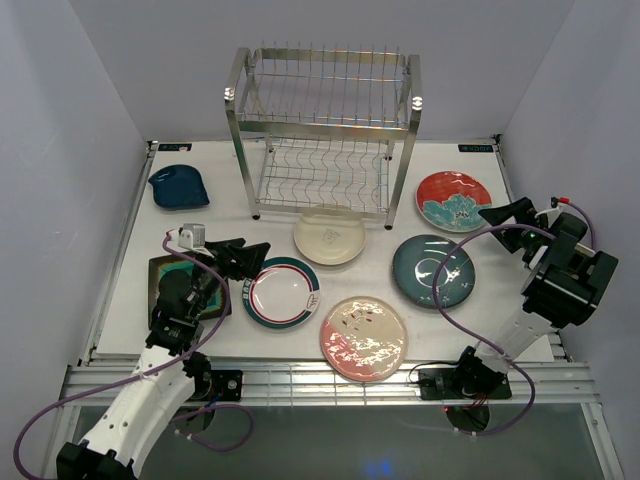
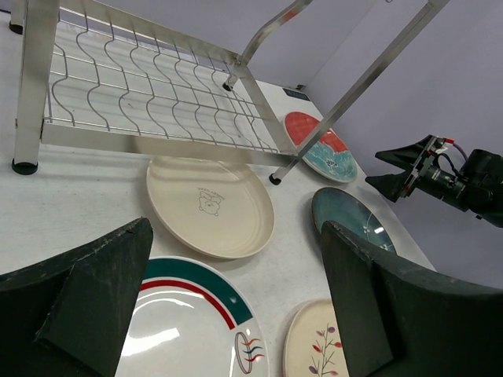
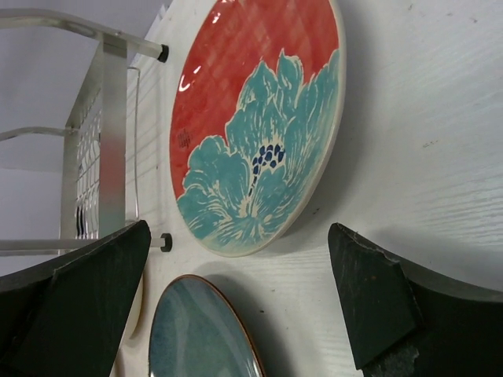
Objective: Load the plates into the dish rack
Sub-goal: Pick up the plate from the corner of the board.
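Note:
The empty steel dish rack (image 1: 325,130) stands at the back. Flat on the table lie the plates: small dark blue (image 1: 178,187), cream (image 1: 328,236), red-teal (image 1: 453,199), dark teal (image 1: 433,270), white with green-red rim (image 1: 282,291), pink speckled (image 1: 364,337) and a square green one (image 1: 160,285) partly hidden under my left arm. My left gripper (image 1: 250,258) hangs open just left of the white plate (image 2: 181,330), empty. My right gripper (image 1: 497,225) is open and empty to the right, between the red-teal plate (image 3: 259,118) and the dark teal plate (image 3: 200,330).
White walls close in the table on three sides. A metal rail (image 1: 320,380) runs along the near edge by the arm bases. The rack's front posts (image 2: 35,86) stand close behind the cream plate (image 2: 208,204).

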### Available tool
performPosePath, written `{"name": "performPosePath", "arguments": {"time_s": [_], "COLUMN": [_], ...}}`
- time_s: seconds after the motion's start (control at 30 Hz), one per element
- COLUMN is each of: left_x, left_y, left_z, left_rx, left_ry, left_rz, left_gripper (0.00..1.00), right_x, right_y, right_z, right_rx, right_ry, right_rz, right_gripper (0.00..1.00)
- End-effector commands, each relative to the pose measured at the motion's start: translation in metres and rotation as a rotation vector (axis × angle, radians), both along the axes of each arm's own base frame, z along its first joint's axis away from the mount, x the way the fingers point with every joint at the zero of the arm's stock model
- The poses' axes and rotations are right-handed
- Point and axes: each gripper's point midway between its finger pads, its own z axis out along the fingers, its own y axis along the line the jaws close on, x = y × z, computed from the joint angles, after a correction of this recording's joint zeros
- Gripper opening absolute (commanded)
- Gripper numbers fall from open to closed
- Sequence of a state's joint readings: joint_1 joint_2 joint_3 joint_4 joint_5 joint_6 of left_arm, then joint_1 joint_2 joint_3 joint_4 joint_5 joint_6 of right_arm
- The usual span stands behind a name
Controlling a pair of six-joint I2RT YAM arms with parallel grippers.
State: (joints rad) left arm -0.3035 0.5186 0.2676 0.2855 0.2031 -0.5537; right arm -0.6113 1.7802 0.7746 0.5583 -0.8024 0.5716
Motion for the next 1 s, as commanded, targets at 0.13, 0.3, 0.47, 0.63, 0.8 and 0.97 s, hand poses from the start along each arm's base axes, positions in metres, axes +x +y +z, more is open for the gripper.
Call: {"name": "performPosePath", "arguments": {"time_s": [0.13, 0.3, 0.47, 0.63, 0.8, 0.97], "left_x": [-0.001, -0.001, -0.001, 0.000, 0.000, 0.000], "left_y": [0.002, 0.001, 0.002, 0.001, 0.001, 0.002], "left_z": [0.006, 0.006, 0.007, 0.007, 0.006, 0.007], "left_rx": [-0.022, -0.025, -0.028, -0.031, -0.029, -0.033], "left_ry": [-0.020, -0.020, -0.020, -0.019, -0.014, -0.018], "left_rz": [0.010, 0.010, 0.011, 0.010, 0.007, 0.013], "left_gripper": [0.98, 0.98, 0.98, 0.98, 0.98, 0.98], "right_x": [0.023, 0.028, 0.034, 0.041, 0.050, 0.056], "right_y": [0.002, 0.003, 0.004, 0.015, 0.019, 0.021], "right_z": [-0.004, -0.015, -0.027, -0.040, -0.047, -0.056], "right_rx": [-0.082, -0.101, -0.106, -0.121, -0.154, -0.141], "right_ry": [0.039, 0.075, 0.109, 0.143, 0.149, 0.170], "right_rz": [-0.030, -0.041, -0.031, 0.002, 0.008, 0.025], "right_gripper": [1.00, 0.96, 0.91, 0.89, 0.86, 0.77]}}
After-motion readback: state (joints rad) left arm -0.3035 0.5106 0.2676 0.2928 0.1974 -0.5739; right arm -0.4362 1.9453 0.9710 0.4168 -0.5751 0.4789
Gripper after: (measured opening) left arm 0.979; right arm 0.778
